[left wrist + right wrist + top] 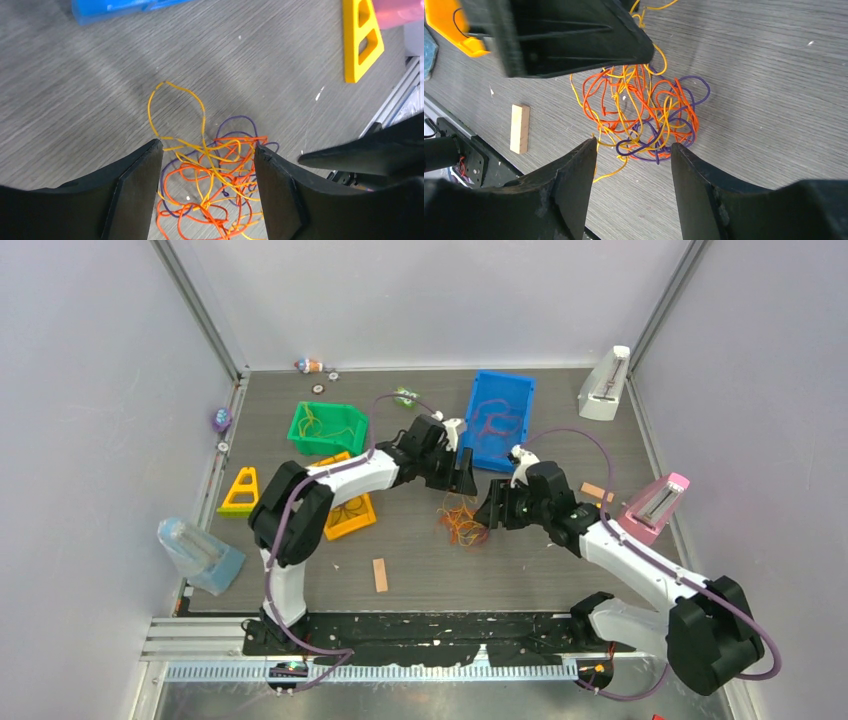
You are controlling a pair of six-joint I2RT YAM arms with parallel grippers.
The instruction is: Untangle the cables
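The cables (462,526) lie in one tangled heap of orange, yellow and purple wires on the grey table, mid-centre. My left gripper (463,480) hovers just behind the heap, open and empty. In the left wrist view the tangle (215,175) lies between and below its open fingers (207,146). My right gripper (494,510) is open and empty at the heap's right side. In the right wrist view the tangle (644,110) lies just beyond its fingertips (633,145), with the left gripper (574,35) above it.
A blue bin (505,377) holding a purple wire stands behind. A green bin (300,430) and an orange bin (352,523) with wires are at left. A yellow triangle (240,490), wooden blocks (380,574) (596,492), and pink (655,505) and white (605,385) metronomes stand around.
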